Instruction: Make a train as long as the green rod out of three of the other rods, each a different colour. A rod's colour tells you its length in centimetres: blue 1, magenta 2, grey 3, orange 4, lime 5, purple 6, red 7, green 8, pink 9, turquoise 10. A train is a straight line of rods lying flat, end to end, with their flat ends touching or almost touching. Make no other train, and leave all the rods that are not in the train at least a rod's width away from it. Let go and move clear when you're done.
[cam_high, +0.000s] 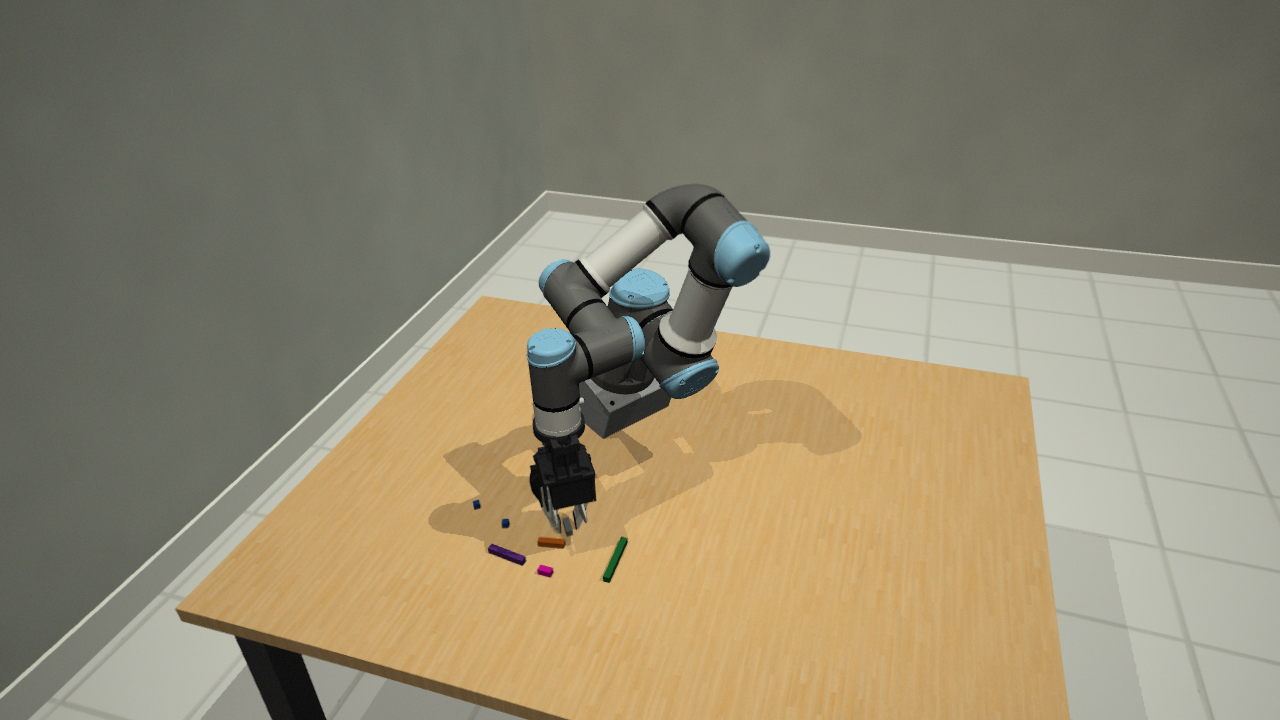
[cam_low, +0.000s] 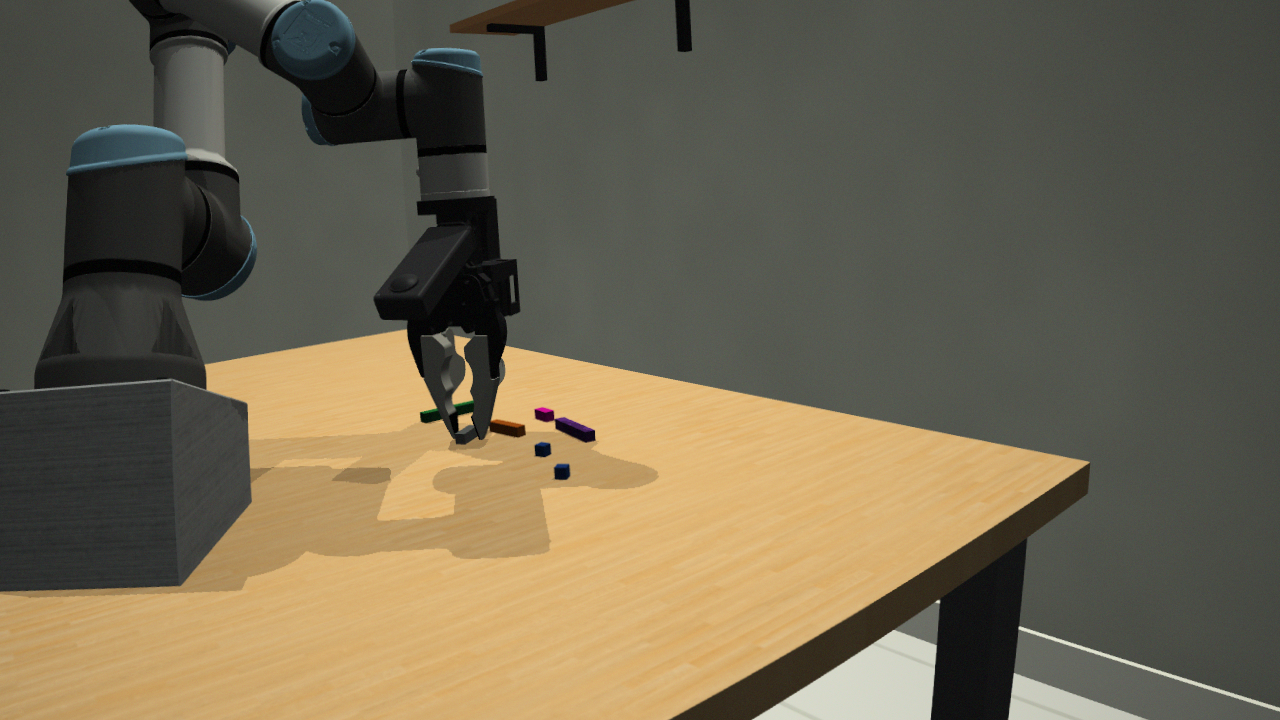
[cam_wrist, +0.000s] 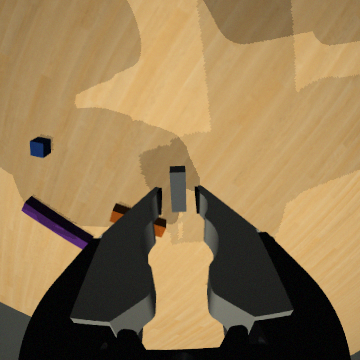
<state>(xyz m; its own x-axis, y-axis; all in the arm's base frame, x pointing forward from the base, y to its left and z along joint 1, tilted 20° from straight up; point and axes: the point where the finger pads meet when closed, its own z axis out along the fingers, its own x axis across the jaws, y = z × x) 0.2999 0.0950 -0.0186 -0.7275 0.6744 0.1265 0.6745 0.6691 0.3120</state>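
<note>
Top: green square-section rod (cam_high: 614, 559) (cam_low: 431, 415) lies apart; no train made. Judged recipe: grey, orange, one blue.

Exterior: black-and-grey metal-look claw (cam_high: 566, 528) (cam_low: 468, 436) (cam_wrist: 178, 189) is down at the short grey rod (cam_high: 567, 526) (cam_low: 463, 436) (cam_wrist: 178, 192) on the wooden table (cam_high: 805, 537) (cam_low: 760, 555) (cam_wrist: 180, 280), beside the orange bar (cam_high: 551, 542) (cam_low: 507, 428) (cam_wrist: 160, 228).

Wrist: fingers slightly spread, gaps both sides of grey, nothing pinched. Step, I judge: grasping grey; next, close squarely, sparing orange.
</note>
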